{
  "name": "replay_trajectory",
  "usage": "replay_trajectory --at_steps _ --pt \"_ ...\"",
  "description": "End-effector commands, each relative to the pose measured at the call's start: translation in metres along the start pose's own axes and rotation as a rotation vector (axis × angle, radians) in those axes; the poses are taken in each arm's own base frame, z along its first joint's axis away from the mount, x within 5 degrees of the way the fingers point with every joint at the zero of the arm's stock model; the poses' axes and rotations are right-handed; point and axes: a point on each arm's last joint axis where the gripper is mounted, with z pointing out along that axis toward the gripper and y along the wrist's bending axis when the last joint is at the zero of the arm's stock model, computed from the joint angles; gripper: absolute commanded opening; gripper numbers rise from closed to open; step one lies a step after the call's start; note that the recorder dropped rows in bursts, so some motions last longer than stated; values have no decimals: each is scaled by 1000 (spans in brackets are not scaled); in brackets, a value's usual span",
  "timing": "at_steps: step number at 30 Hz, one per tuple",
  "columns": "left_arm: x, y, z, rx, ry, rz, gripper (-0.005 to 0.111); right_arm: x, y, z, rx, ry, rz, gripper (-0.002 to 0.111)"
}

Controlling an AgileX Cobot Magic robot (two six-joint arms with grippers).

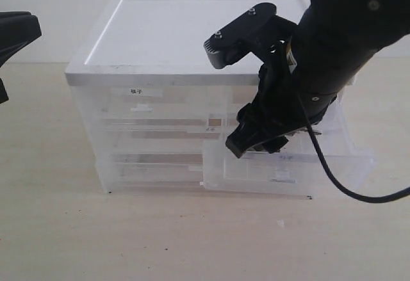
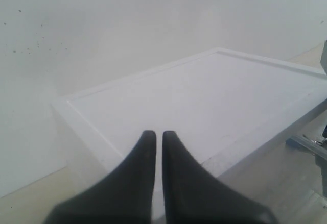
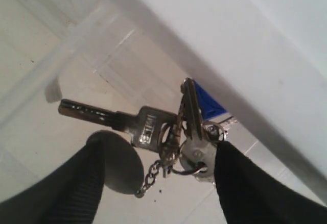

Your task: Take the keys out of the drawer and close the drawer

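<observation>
Silver keys [image 3: 168, 137] lie on the floor of the open drawer [image 1: 349, 166], low right of the cabinet [image 1: 192, 38], right between the wide-open jaws of the right gripper [image 3: 159, 152], nothing gripped yet. Longest key runs across the gap, blade past one finger. Blue tag [image 3: 207, 99] tucked behind. Cabinet front overhangs close above. Left gripper [image 2: 159, 140] closed, empty, far left, well apart

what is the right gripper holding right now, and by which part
Nothing yet. The right gripper stands open inside the drawer, straddling the keys, which lie loose on the drawer floor.
</observation>
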Motion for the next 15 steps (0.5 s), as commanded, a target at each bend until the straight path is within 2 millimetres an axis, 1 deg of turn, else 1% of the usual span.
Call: replay_trajectory --at_steps 1,3,4,7,9,10,11,15 --pt "-1 -1 -1 -3 -9 -15 5 1 2 9 2 30 -1 58" --pt "-1 -1 -1 -3 -9 -15 5 1 2 12 3 45 -3 57" --pt "-1 -1 -1 -3 -9 -15 5 1 2 13 4 48 -5 53" --pt "-1 -1 -1 -3 -9 -15 5 2 2 15 12 62 -15 32" --pt "-1 -1 -1 -3 -9 -15 5 2 1 15 24 65 -26 12" --pt "-1 -1 -1 -3 -9 -15 5 2 1 15 27 67 -34 4" --pt "-1 -1 -1 -3 -9 -15 5 2 0 15 32 69 -44 0" --pt "-1 -1 -1 -3 -9 -15 5 1 -2 10 49 64 -54 0"
